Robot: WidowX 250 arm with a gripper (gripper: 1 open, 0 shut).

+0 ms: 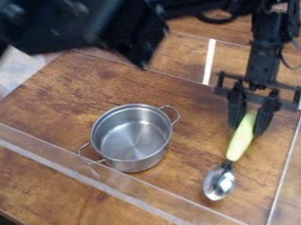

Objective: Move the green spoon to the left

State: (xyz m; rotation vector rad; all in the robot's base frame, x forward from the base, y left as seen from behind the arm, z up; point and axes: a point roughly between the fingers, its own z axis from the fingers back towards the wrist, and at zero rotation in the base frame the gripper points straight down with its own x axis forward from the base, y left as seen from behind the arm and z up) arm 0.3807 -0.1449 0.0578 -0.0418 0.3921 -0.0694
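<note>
Wooden tabletop (60, 102) under you holds the steel pot (132, 136) left of centre, and well to its right the gripper (252, 109) is clamped on the green spoon (235, 149) by its handle top. You look to be lifting it, so next carry it left past the pot. Its long axis runs far-right to near-left, bowl end hanging nearest you.
</note>
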